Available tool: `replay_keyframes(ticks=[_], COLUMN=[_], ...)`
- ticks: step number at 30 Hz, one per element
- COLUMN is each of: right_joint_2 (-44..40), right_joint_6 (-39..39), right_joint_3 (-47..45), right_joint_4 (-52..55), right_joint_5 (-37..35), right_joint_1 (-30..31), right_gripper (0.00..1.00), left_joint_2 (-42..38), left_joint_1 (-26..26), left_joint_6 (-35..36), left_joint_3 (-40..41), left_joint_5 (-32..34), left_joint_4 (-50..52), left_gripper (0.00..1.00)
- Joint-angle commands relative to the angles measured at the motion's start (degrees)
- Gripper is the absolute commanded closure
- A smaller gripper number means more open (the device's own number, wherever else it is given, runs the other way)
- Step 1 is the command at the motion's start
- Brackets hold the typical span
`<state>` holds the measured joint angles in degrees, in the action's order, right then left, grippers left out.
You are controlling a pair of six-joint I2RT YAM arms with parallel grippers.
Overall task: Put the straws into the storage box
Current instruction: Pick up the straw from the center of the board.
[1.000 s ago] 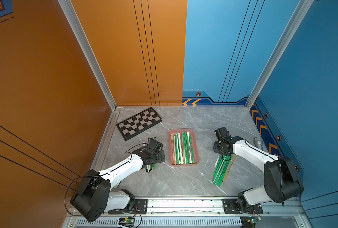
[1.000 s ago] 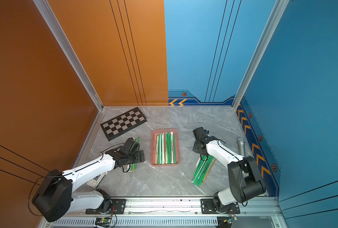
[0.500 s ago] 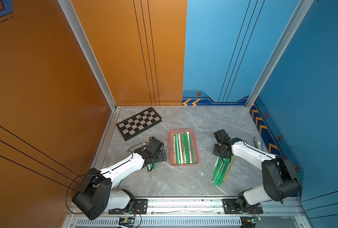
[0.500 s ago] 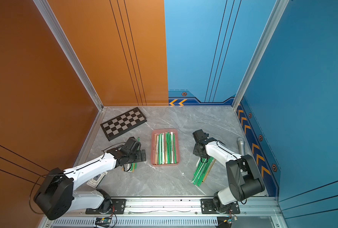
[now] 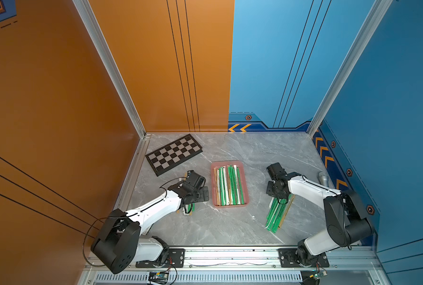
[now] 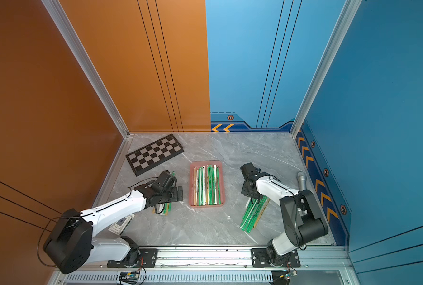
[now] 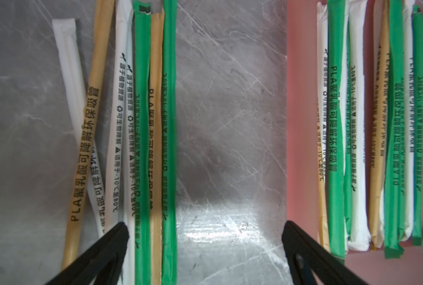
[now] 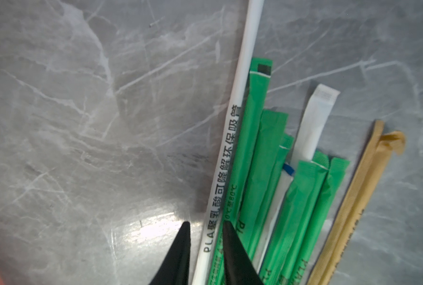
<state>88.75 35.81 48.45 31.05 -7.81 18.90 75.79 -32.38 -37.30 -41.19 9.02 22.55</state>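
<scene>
1. Straddling a white straw (image 8: 232,118) at the left edge of the right pile (image 5: 277,214), the right gripper (image 8: 206,223) has its fingers narrowly apart, one on each side. I cannot tell whether they pinch it.
2. The left gripper (image 7: 205,224) hangs with fingers spread wide and empty over the right edge of the left pile (image 7: 143,123) and the bare table beside it.
3. Roughly a dozen straws (image 5: 229,185) lie lengthwise in the box at the table's centre. The left pile sits just left of it, and the right pile lies to its right and nearer.
4. Each wrapped straw looks very light, thin and fairly stiff. Its slick sleeve crumples, so it may roll or slip.
5. Taking one near mid-length, across its width, should keep it level. The right fingers stand a little to the near side of the straw's middle, so the far end may droop or swing.
</scene>
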Motion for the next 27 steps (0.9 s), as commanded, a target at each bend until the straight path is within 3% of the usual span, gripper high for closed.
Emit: replay_keyframes(ticks=[1, 12, 20, 27], right_joint_2=[1.1, 3.5, 3.9, 3.8], right_joint_6=[0.0, -0.8, -1.0, -1.2], right_joint_3=[-0.7, -0.3, -0.1, 0.5], right_joint_4=[1.2, 0.6, 0.1, 0.0], right_joint_5=[-0.4, 0.5, 1.3, 1.5], right_joint_1=[-0.2, 0.4, 0.8, 1.0], right_gripper=[0.76, 0.78, 0.87, 0.88], left_joint_2=[0.6, 0.3, -1.3, -2.6], left_joint_1=[-0.5, -0.5, -0.2, 0.3], left_joint_6=[0.8, 0.9, 0.7, 0.7], left_joint_3=[-1.3, -1.0, -0.3, 0.4], left_joint_5=[1.3, 1.5, 2.5, 2.9], left_joint_4=[1.1, 1.2, 1.2, 1.2], left_gripper=[0.01, 0.01, 0.00, 0.00])
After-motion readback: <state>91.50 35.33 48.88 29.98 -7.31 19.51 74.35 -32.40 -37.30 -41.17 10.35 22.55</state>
